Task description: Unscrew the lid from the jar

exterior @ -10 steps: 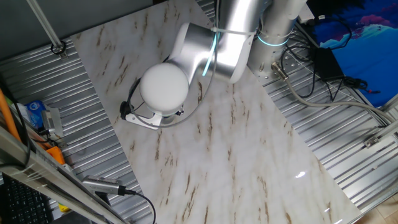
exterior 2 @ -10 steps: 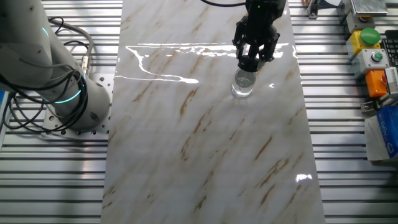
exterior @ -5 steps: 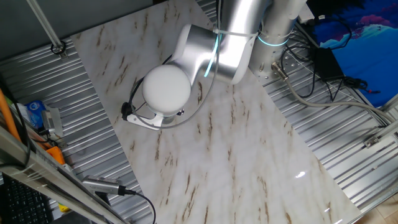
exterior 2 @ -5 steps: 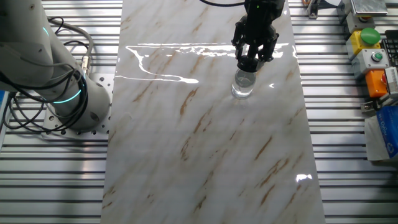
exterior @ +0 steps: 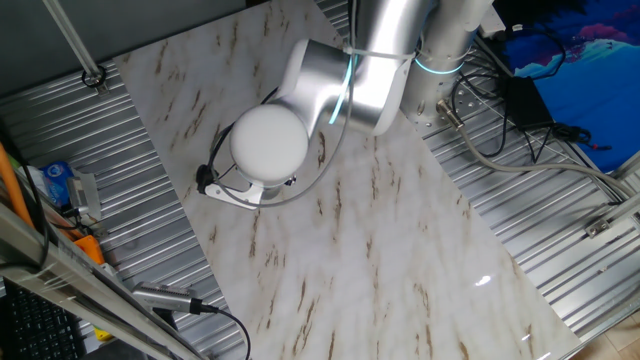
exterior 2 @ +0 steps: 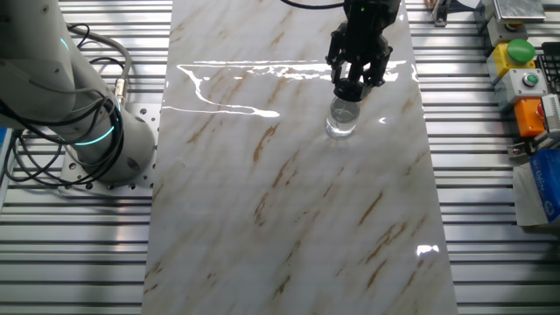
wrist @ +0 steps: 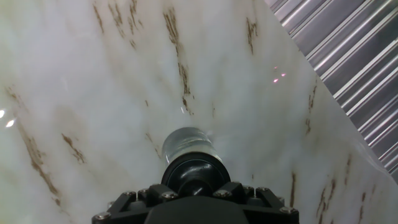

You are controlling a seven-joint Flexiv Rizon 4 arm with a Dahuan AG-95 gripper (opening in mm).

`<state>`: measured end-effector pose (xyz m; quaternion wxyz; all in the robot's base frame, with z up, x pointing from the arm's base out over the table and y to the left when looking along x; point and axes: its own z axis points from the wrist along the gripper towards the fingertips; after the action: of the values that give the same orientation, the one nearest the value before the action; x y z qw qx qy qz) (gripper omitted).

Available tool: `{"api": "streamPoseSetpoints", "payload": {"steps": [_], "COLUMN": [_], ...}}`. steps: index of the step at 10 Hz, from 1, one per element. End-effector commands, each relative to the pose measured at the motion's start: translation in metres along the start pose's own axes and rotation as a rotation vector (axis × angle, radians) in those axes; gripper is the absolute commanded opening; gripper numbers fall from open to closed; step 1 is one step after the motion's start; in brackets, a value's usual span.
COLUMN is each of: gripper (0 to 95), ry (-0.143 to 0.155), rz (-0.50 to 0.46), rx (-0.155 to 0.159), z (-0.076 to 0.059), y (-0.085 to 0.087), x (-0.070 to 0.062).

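Observation:
The jar [exterior 2: 342, 122], small and clear, stands upright on the marble tabletop [exterior 2: 289, 219] a little right of centre. My gripper [exterior 2: 354, 87] sits at a slant on its top. In the hand view the black round lid [wrist: 196, 174] sits between my fingers, with the glass jar [wrist: 186, 144] showing just beyond it. The gripper [wrist: 196, 186] is shut on the lid. Whether the lid has parted from the jar cannot be told. In the one fixed view the arm's white round joint [exterior: 267, 143] hides gripper, lid and jar.
The arm's base [exterior 2: 96, 131] with its cables stands at the left of the marble slab. A button box [exterior 2: 521, 57] and an orange device [exterior 2: 532, 114] lie off the slab's right edge. Ribbed metal [wrist: 348, 50] surrounds the slab.
The white wrist joint has shifted slightly to the right in the one fixed view. The jar has stayed in place, and the gripper remains on its top.

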<state>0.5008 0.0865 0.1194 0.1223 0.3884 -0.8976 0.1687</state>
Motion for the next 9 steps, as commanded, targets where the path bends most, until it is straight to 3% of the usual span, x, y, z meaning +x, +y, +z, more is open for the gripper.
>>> {"api": "streamPoseSetpoints", "payload": {"steps": [1, 2, 4, 5, 7, 8, 9], "gripper": [19.0, 38.0, 38.0, 57.0, 57.0, 76.0, 76.0], "ry": [0.000, -0.001, -0.006, -0.010, -0.020, -0.023, -0.025], "rz": [0.002, 0.002, 0.001, 0.001, -0.004, -0.008, -0.013], "rx": [0.002, 0.002, 0.003, 0.005, 0.012, 0.013, 0.014], "z": [0.0002, 0.0003, 0.0008, 0.0013, 0.0023, 0.0026, 0.0028], "y": [-0.0002, -0.0002, -0.0002, -0.0001, -0.0001, 0.0000, 0.0000], "x": [-0.0002, -0.0002, -0.0004, -0.0006, -0.0011, -0.0014, -0.0014]}}
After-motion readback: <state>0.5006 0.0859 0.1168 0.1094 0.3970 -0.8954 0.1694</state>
